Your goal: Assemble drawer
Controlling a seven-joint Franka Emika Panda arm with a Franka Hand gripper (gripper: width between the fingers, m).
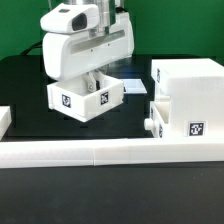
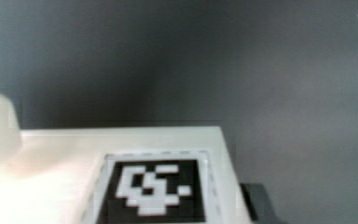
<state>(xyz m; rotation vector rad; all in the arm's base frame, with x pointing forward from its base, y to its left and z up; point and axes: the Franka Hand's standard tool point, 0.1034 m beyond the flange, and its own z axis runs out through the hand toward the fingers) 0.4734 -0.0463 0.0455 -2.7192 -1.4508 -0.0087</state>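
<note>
The fingers (image 1: 95, 74) are reaching down into the small white open-top plastic tray (image 1: 84, 98). The tray is held above the black table (image 1: 30, 80), apart from the tall white box housing (image 1: 192, 92) at the exterior view's right. The tips are pinching the tray. In my judgement the tray is awaiting insertion. Doing it well is calling for a firm, square grip, a level carry, and alignment with the housing's open front before sliding.
</note>
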